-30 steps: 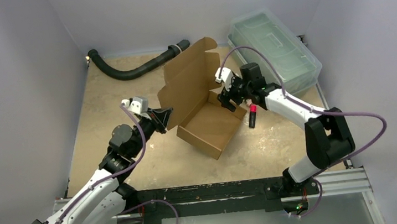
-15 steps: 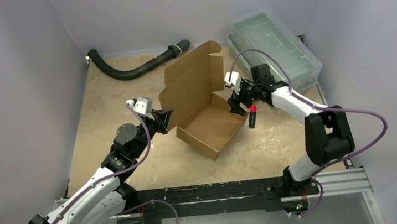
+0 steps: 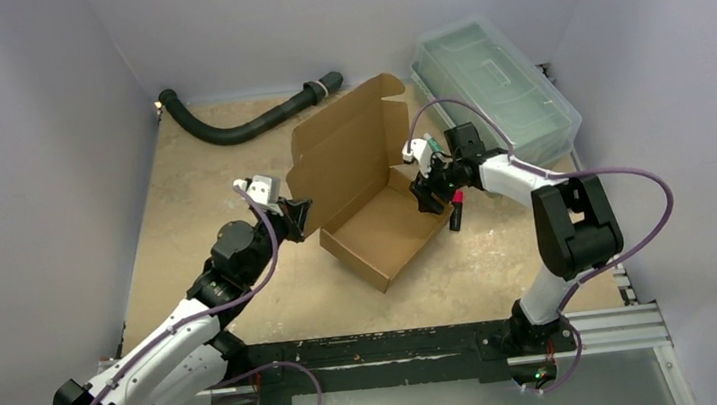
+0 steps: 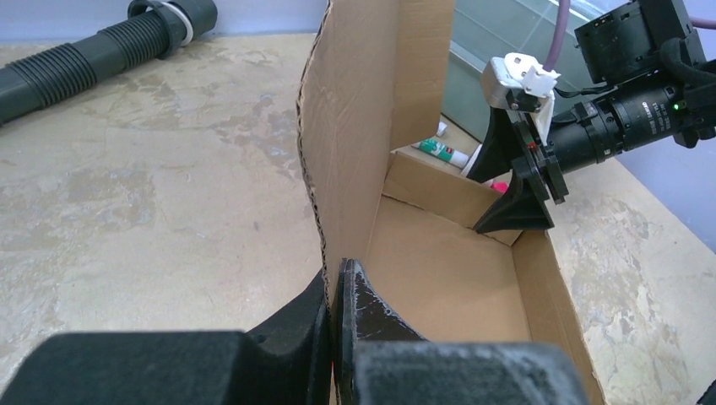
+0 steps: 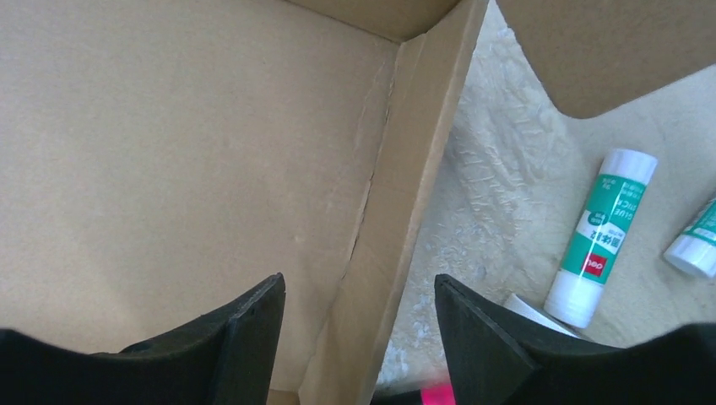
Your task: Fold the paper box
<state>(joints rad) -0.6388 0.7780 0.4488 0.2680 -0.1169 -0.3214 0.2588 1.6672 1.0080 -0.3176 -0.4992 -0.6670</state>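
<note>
First, left gripper: fingers pressed together, pinching the side edge of the upright cardboard flap.
Right gripper: jaws spread, one finger inside the tray and one outside, astride the right wall with a gap on each side.
Paper box: sat mid-table between the two arms, its tray open upward and the tall flap standing along its far-left side.
Hidden: in the top view the left fingertips covered part of the flap's edge. A pink thing was mostly covered by the right finger, and what it was could not be told.
Cut off: one glue stick lay on the table just outside the right wall. A second glue stick ran off the frame's right edge.
Surface: table, beige and mottled, with a metal rail along the near edge.
Room: plain pale walls on three sides. A black ribbed hose lay along the far edge, and a clear greenish bin, lid on, stood at the far right.
</note>
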